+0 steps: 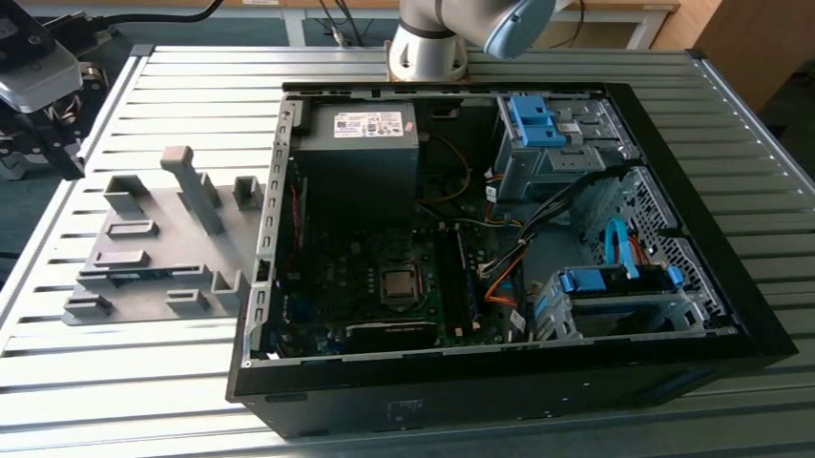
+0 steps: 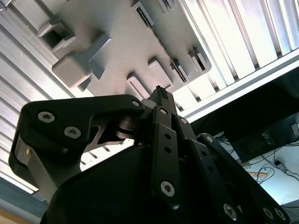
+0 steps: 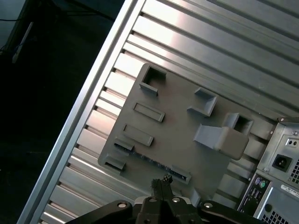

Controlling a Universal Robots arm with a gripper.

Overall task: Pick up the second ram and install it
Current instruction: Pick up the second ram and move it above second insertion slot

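End effector (image 3: 161, 181) closed, fingertips together, gripping nothing, hovering over grey holder plate (image 3: 177, 126). Second ram (image 3: 149, 160) sits on edge in the plate's slot blocks, near the fingertips. Open computer case (image 1: 510, 239) beside the plate on slatted desk (image 1: 153, 382).

Arm (image 1: 427, 48) cut off at exterior view's top, second ram (image 1: 128, 277) mostly hidden in holder (image 1: 166, 239)

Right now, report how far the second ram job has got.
Done: nothing yet. The second ram lies in its slot on the grey holder plate, outside the open computer case. In hand: the gripper hovers over the plate near the ram, carrying no board. Left: the pick and the install.
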